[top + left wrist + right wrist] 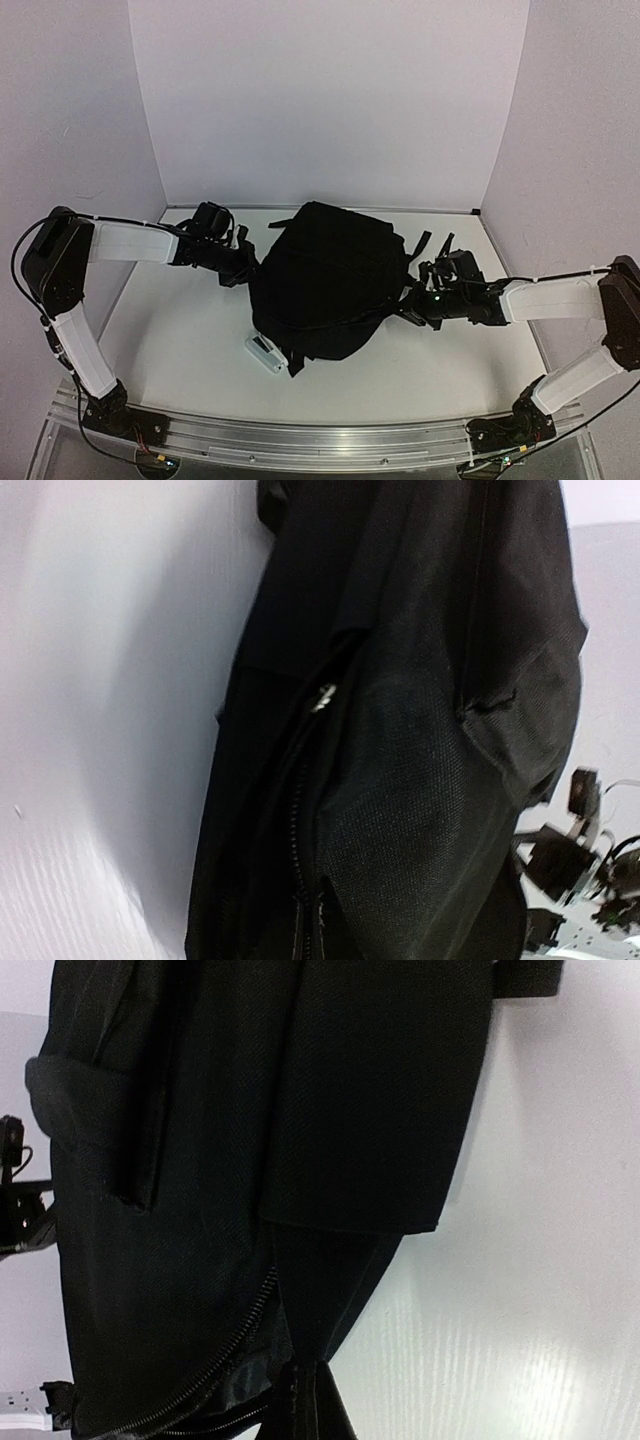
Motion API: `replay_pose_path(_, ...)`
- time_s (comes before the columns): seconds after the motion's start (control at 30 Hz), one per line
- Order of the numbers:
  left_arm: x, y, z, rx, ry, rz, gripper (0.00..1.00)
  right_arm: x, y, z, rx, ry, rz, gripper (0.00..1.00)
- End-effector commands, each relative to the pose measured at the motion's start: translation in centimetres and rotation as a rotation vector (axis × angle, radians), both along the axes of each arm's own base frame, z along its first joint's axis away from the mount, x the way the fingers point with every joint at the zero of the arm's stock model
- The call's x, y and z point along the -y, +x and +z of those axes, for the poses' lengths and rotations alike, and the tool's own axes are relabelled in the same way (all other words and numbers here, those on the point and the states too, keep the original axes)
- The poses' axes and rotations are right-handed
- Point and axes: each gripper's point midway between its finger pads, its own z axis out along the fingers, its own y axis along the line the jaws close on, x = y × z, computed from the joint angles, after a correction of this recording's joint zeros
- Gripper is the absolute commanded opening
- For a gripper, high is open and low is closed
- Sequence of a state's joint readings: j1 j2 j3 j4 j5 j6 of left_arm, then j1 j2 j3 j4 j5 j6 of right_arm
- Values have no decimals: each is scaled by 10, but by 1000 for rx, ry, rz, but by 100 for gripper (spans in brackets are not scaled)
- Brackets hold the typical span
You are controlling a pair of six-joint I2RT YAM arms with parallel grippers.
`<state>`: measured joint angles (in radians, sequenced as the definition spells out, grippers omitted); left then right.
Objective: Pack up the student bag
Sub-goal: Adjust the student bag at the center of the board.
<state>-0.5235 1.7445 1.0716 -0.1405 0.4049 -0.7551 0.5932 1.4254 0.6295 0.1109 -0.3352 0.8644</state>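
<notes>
The student bag [330, 280], a large black fabric backpack, lies in the middle of the white table. My left gripper [245, 268] presses against its left side. In the left wrist view the bag [420, 780] fills the frame, with a zip line and a silver zip pull [323, 695]; the gripper [308, 925] is shut on fabric beside the zip. My right gripper [410, 300] is at the bag's right side. In the right wrist view it [318, 1390] is shut on a narrow fold of the bag [200, 1160] next to a zip.
A small white device [265, 352] pokes out from under the bag's near edge. White walls enclose the table at the back and sides. A metal rail [320, 440] runs along the near edge.
</notes>
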Motion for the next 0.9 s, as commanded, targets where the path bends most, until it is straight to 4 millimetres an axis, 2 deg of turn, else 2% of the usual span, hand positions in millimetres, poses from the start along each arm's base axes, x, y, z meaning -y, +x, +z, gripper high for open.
replay_pose_path(0.0, -12, 60, 44, 185, -84, 24, 0, -31, -12, 4, -7, 81, 65, 0)
replay_pose_path(0.23, -4, 93, 56, 270, -59, -83, 0, -86, -26, 1, -16, 157, 126, 0)
replay_pose_path(0.27, -4, 96, 60, 292, -41, -92, 5, -89, -26, 0, -17, 161, 122, 0)
replay_pose_path(0.3, -6, 97, 64, 307, -16, -94, 14, -90, -25, -1, -16, 163, 110, 0)
replay_pose_path(0.37, -10, 96, 81, 365, 28, -99, 41, -89, -24, -2, -14, 173, 88, 0)
replay_pose_path(0.43, -8, 86, 105, 458, 87, -119, 64, -87, -24, -1, -7, 178, 74, 0)
replay_pose_path(0.5, 6, 67, 129, 556, 147, -164, 77, -85, -24, -1, -3, 180, 70, 0)
replay_pose_path(0.53, 18, 53, 140, 595, 158, -196, 80, -85, -24, -1, -2, 180, 69, 0)
replay_pose_path(0.57, 30, 38, 151, 627, 149, -236, 81, -84, -24, -2, -3, 179, 66, 0)
replay_pose_path(0.67, 71, -13, 168, 647, 35, -364, 82, -84, -22, -3, -2, 179, 55, 0)
replay_pose_path(0.77, 110, -65, 168, 620, -83, -497, 82, -80, -22, -7, -10, 177, 29, 0)
replay_pose_path(0.87, 147, -109, 153, 560, -123, -611, 82, -74, -23, -11, -21, 180, -5, 0)
